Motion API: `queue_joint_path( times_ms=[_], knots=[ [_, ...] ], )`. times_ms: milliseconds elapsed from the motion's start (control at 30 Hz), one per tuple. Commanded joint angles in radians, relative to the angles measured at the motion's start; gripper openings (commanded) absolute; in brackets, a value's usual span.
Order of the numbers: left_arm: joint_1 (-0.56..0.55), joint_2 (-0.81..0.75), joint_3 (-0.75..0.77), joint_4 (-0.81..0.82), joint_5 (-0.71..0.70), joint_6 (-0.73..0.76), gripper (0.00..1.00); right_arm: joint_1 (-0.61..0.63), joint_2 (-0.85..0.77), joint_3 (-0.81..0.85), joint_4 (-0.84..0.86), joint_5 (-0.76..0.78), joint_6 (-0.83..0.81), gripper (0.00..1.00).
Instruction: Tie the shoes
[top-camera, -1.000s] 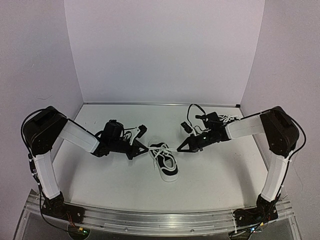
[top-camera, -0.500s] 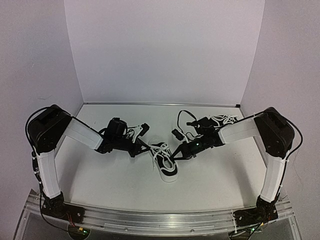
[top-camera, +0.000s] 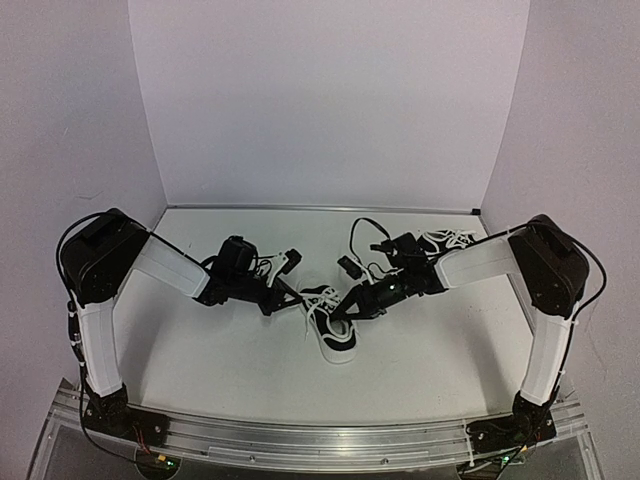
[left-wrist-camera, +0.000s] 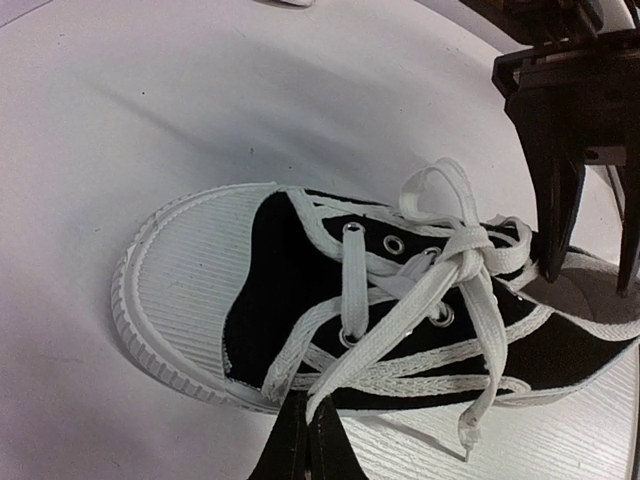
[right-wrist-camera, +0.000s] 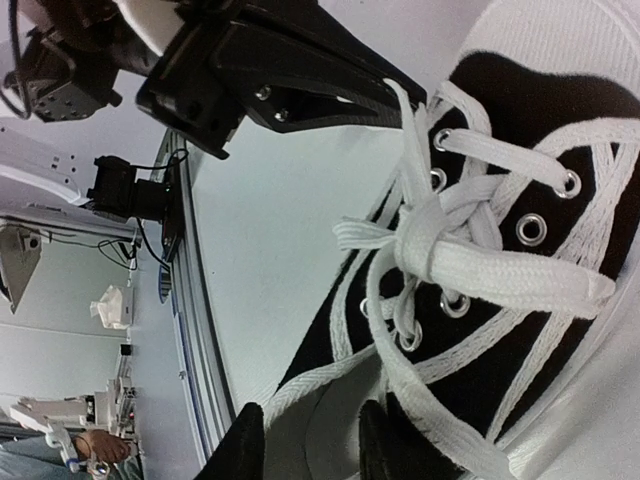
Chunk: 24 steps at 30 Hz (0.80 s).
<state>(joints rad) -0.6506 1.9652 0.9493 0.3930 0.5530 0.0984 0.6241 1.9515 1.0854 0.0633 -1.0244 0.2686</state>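
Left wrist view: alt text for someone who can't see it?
A black, white-soled sneaker lies on the table, its laces knotted. The shut left hand pinches one lace at the bottom; the open right hand hangs at its heel end.

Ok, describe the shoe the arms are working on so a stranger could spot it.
On the white table, look at the middle, where the left gripper and right gripper meet. The black sneaker with the white sole lies there, toe toward the far wall. The other shoe sits back right, half hidden behind the right arm.
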Motion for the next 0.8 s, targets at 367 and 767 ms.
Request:
queue_joint_path(
  times_ms=[367,767],
  knots=[
    [0.006,-0.005,0.035,0.007,0.011,0.013,0.0,-0.089,-0.107,-0.153,-0.107,0.112,-0.065,0.53],
    [0.006,-0.001,0.039,0.012,0.013,0.016,0.0,0.038,0.004,-0.211,0.223,-0.05,0.132,0.49]
  ],
)
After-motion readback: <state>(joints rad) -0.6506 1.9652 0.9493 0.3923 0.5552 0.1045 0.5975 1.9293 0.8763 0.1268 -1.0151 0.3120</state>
